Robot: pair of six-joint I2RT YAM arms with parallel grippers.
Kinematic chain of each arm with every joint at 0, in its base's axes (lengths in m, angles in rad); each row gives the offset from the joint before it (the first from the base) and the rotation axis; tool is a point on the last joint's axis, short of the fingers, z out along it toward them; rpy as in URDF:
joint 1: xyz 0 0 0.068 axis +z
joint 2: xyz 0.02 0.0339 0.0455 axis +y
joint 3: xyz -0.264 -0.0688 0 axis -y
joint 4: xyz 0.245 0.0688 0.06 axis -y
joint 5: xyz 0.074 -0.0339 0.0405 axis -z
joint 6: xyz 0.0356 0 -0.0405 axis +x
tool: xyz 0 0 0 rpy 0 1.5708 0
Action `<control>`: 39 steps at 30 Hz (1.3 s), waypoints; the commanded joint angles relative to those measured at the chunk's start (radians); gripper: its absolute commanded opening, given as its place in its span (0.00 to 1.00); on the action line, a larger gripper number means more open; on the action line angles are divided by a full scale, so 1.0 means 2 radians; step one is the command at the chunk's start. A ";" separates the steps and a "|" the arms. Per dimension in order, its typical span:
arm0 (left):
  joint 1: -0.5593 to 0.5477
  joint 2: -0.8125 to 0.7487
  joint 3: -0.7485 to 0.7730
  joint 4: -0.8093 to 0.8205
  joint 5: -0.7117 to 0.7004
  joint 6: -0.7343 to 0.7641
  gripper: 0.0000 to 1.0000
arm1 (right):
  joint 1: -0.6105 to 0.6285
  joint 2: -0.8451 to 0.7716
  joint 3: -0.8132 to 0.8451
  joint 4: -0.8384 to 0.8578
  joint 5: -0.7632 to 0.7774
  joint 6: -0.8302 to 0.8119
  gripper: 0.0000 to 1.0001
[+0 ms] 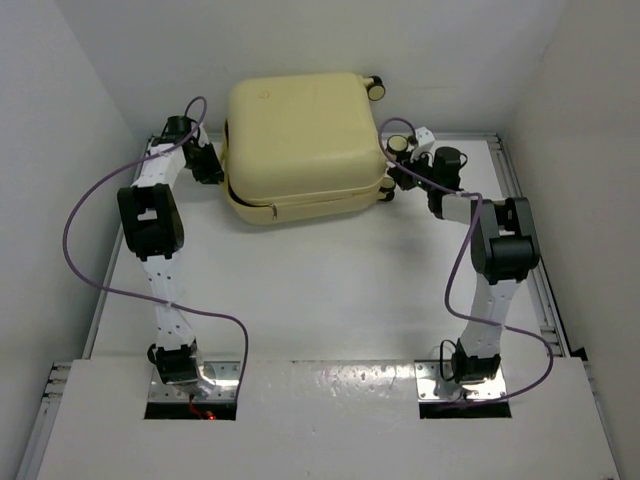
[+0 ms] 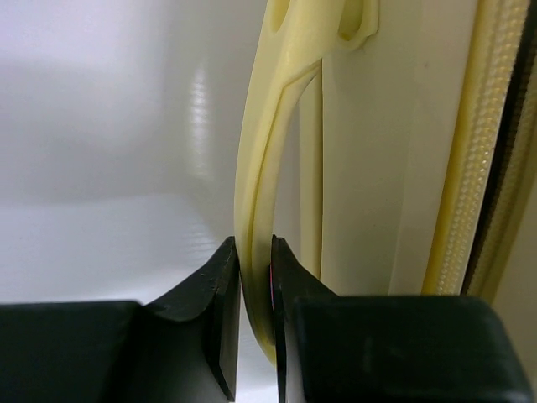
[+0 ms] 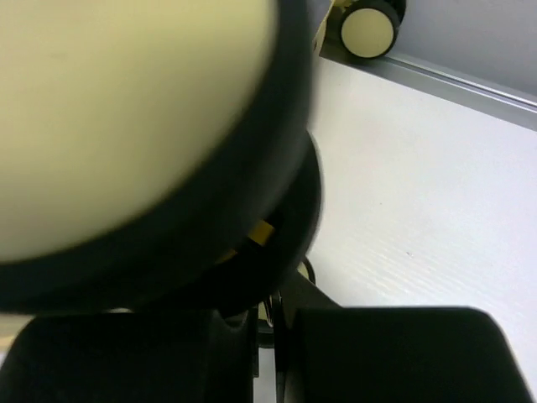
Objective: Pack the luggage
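The luggage (image 1: 300, 140) is a pale yellow hard-shell suitcase lying flat and closed at the back of the table. My left gripper (image 1: 216, 168) is at its left side. In the left wrist view the gripper (image 2: 256, 285) is shut on the suitcase's thin pale yellow side handle (image 2: 262, 168), beside the zipper seam (image 2: 470, 168). My right gripper (image 1: 393, 178) is at the suitcase's right front corner, by a wheel (image 1: 388, 192). In the right wrist view the gripper (image 3: 268, 323) is shut under a blurred wheel (image 3: 126, 109).
White walls stand close on the left, right and back. A metal rail (image 1: 520, 200) runs along the table's back edge and shows in the right wrist view (image 3: 453, 84). Another suitcase wheel (image 1: 378, 88) sticks out at the back right. Purple cables loop from both arms.
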 commanded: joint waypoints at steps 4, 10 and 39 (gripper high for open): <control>0.058 0.053 0.000 0.106 -0.195 0.086 0.00 | -0.073 0.081 0.111 0.027 0.227 -0.015 0.00; 0.058 0.054 0.007 0.115 -0.155 0.090 0.02 | -0.055 0.158 0.220 0.017 0.222 0.001 0.00; 0.111 -0.435 -0.264 0.126 0.100 0.069 1.00 | 0.242 -0.029 -0.015 0.079 0.025 0.046 0.00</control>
